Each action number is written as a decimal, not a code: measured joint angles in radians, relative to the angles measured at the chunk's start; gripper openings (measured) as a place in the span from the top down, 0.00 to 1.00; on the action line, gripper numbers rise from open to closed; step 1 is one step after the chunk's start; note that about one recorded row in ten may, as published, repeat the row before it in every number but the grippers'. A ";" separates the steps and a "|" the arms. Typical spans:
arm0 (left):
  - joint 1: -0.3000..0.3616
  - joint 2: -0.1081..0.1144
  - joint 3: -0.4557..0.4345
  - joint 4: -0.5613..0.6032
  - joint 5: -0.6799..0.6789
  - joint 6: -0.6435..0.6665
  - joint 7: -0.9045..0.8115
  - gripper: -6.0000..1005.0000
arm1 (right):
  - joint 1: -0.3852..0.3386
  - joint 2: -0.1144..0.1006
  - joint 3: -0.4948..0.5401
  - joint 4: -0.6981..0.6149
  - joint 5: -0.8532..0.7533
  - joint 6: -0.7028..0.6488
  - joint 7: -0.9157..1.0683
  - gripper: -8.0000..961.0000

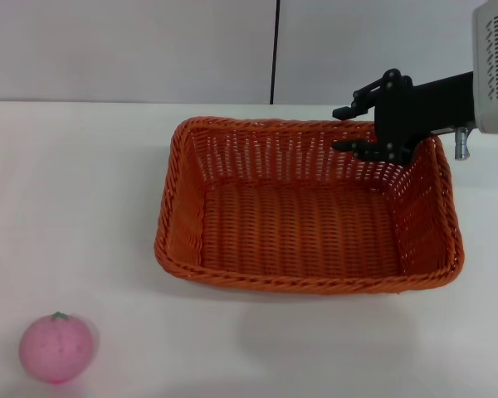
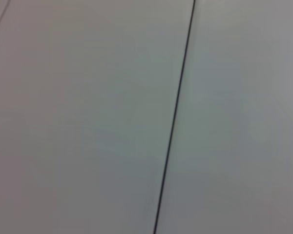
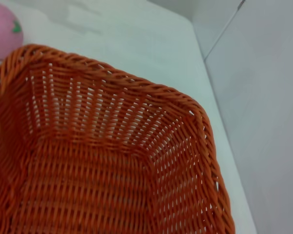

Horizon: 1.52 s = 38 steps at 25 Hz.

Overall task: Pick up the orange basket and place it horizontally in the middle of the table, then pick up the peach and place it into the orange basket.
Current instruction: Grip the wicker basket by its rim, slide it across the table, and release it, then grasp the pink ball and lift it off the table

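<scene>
The orange basket (image 1: 307,207) lies lengthwise across the middle of the white table (image 1: 75,191), empty inside. My right gripper (image 1: 345,130) hovers at the basket's far right corner, only slightly open, with one finger above the braided rim and one just inside it. The right wrist view looks down into the basket (image 3: 102,165) and shows none of the gripper's fingers. The pink peach (image 1: 56,347) rests on the table near the front left corner, well apart from the basket, and it also peeks in at the edge of the right wrist view as the peach (image 3: 2,29). My left gripper is out of view.
A pale wall with a dark vertical seam (image 1: 274,50) stands behind the table. The left wrist view shows only that wall and seam (image 2: 176,122). White tabletop stretches left of and in front of the basket.
</scene>
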 joint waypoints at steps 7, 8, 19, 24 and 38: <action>-0.008 0.005 0.029 0.006 0.001 0.002 0.000 0.22 | -0.066 0.002 0.008 -0.073 0.112 -0.022 0.045 0.58; -0.010 0.008 0.048 0.015 0.000 0.001 -0.001 0.22 | -0.096 0.002 0.006 -0.093 0.160 -0.026 0.045 0.57; -0.107 0.018 0.345 0.367 0.000 -0.100 -0.223 0.22 | -0.481 0.006 0.004 -0.123 0.951 -0.096 -0.071 0.49; -0.125 0.029 0.506 0.491 0.000 -0.100 -0.359 0.22 | -0.549 0.005 0.045 0.028 1.126 -0.205 -0.116 0.49; -0.142 0.014 0.897 0.618 0.000 -0.025 -0.518 0.22 | -0.558 0.003 0.220 0.267 1.165 -0.425 -0.149 0.49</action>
